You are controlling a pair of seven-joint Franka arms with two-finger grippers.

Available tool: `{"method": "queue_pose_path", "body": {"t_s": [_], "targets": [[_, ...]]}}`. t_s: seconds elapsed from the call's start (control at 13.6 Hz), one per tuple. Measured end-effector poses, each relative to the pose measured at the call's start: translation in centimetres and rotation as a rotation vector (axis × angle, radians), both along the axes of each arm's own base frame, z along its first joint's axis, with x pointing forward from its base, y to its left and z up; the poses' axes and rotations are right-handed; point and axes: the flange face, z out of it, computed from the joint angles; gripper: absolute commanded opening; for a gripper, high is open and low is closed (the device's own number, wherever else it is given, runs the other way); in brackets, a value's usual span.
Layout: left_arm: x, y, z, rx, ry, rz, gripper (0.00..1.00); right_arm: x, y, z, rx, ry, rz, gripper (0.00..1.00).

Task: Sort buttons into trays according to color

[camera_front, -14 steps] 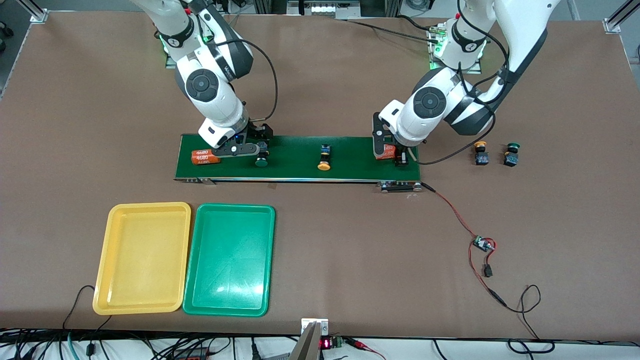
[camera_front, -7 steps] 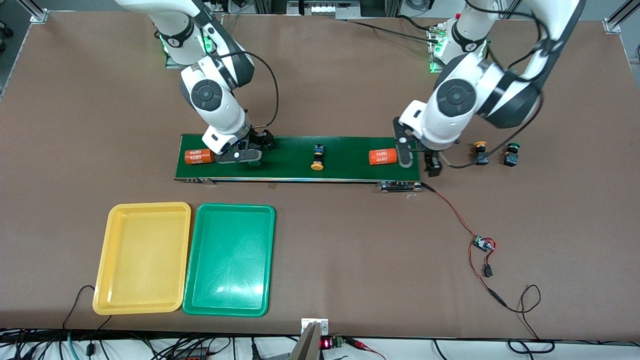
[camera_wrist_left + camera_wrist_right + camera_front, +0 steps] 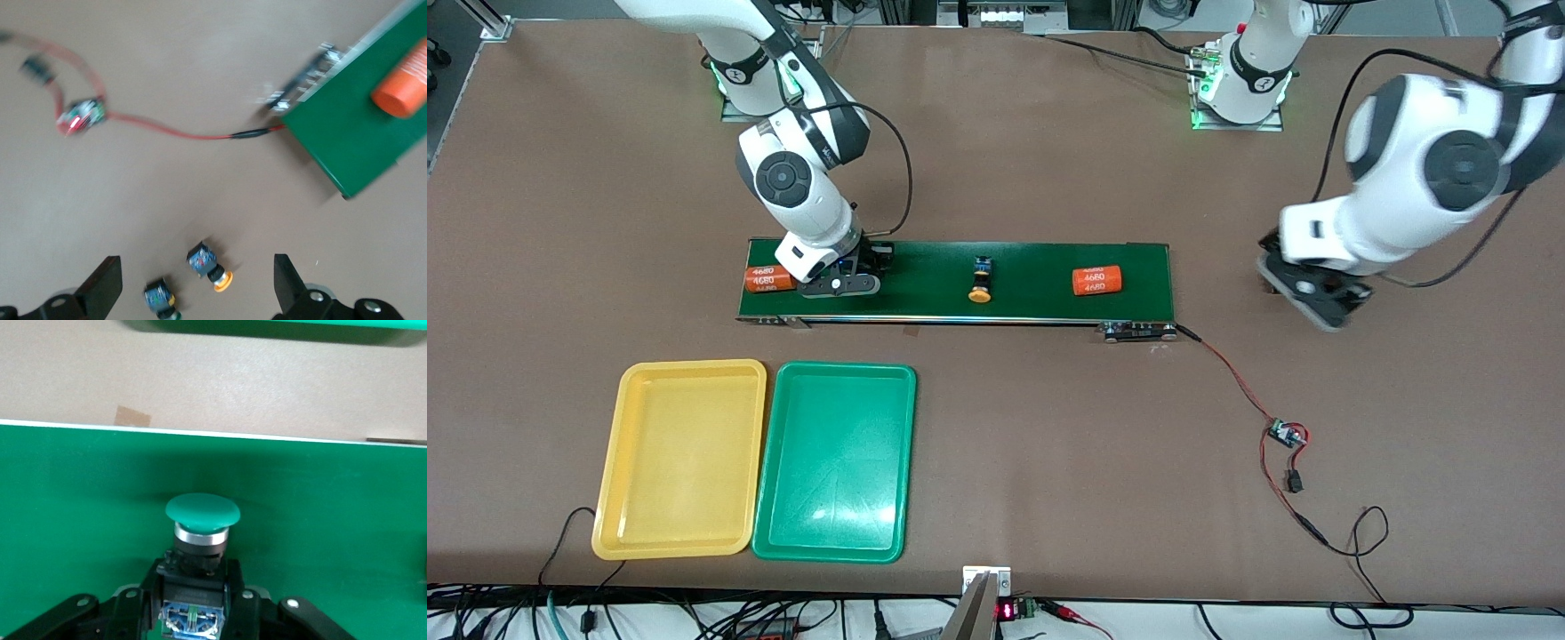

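Neither the shallow yellow plastic tray (image 3: 680,458) nor the shallow green plastic tray (image 3: 835,460) beside it held anything, so no button was judged sorted yet; all four remained to be placed.

A dark green mushroom-capped push button (image 3: 201,520) was seen in the right wrist view, lying on the long dark green conveyor belt (image 3: 1032,267) with its black-and-blue body clamped between the right gripper's (image 3: 839,283) fingers (image 3: 148,593). That gripper was down at the belt's end toward the right arm, just beside an orange cylinder with white print (image 3: 763,278). The right arm was reached down from its base, wrist bent low over the belt. Lifting the button across to the green tray was judged the step in hand.

A yellow-orange capped push button (image 3: 980,284) lay on the belt near its middle, untouched. A second orange printed cylinder (image 3: 1096,280) lay on the belt toward the left arm's end.

The left gripper (image 3: 1307,289) was held over the bare brown table (image 3: 1049,427), off the belt's end, its jaws wide apart and empty. In the left wrist view, two more buttons were seen on the table under it: one yellow-orange capped (image 3: 211,265), and one (image 3: 160,300) whose cap was cut off. A red wire with a small circuit board (image 3: 1286,435) lay on the table nearer the camera.
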Motion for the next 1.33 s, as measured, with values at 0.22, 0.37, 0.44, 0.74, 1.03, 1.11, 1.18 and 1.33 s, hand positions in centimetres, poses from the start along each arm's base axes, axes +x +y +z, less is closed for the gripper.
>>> {"method": "queue_pose_path", "body": {"t_s": [0.22, 0.37, 0.44, 0.74, 1.03, 1.11, 1.18, 1.33], "targets": [[-1.6, 2.5, 1.8, 0.058, 0.051, 0.351, 1.0, 2.5, -1.2, 2.9, 0.02, -0.062, -0.029, 0.11], [-2.0, 5.0, 1.8, 0.077, 0.073, 0.466, 1.0, 5.2, -2.3, 6.8, 0.044, -0.138, -0.024, 0.11], [-2.2, 6.4, 1.0, 0.082, 0.092, 0.495, 1.0, 6.5, -2.9, 8.5, 0.053, -0.171, -0.01, 0.11], [-3.8, 8.8, -6.2, 0.1, 0.195, 0.539, 1.0, 10.3, -7.1, 9.4, 0.048, -0.21, 0.035, 0.12], [-6.2, 9.4, -13.1, 0.079, 0.136, 0.551, 1.0, 12.8, -9.6, 3.7, 0.038, -0.147, 0.105, 0.12], [-6.8, 9.4, -14.4, 0.073, 0.116, 0.551, 1.0, 13.4, -10.5, 2.0, 0.034, -0.131, 0.128, 0.12], [-7.3, 9.4, -15.6, 0.066, 0.097, 0.553, 1.0, 13.8, -11.1, 0.8, 0.032, -0.119, 0.144, 0.12], [-7.8, 9.7, -17.9, 0.059, 0.086, 0.559, 1.0, 14.4, -11.3, -0.3, 0.034, -0.114, 0.156, 0.12]]}}
